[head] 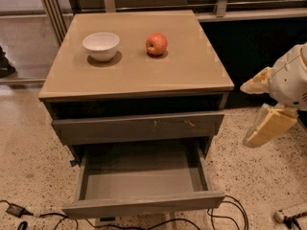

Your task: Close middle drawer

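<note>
The middle drawer (143,182) is pulled far out at the bottom of the grey-brown cabinet. Its grey box interior is empty and its plain front (144,205) faces me. Above it sits a shut drawer front with pale scratch marks (139,127). My gripper (245,115) hangs in the air at the right edge of the view, to the right of the cabinet and level with the scratched front. Its two pale yellow fingers (266,126) stand apart, holding nothing and touching nothing.
A white bowl (101,45) and a red apple (156,44) sit on the cabinet top (192,71). Black cables (225,214) lie on the speckled floor by the open drawer. A dark wall panel stands behind the gripper.
</note>
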Robot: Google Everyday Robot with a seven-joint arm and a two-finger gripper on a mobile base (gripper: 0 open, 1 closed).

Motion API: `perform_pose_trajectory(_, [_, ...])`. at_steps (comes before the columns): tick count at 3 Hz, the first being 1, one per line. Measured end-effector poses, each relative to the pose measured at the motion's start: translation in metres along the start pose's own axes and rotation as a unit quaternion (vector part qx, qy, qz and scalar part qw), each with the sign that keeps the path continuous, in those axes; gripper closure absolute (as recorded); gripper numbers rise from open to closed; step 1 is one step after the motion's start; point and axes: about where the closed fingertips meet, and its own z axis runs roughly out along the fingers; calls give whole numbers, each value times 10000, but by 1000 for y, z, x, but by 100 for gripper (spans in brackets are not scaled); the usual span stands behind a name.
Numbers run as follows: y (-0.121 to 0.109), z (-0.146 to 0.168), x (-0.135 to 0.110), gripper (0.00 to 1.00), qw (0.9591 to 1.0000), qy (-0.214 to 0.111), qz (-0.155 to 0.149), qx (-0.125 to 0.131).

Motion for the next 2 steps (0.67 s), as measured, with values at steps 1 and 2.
perform_pose_trajectory(1, [14, 31, 7, 48, 9995, -262, 0, -158])
perform_pose_trajectory(2, [31, 61, 14, 71, 9976, -658, 12, -235])
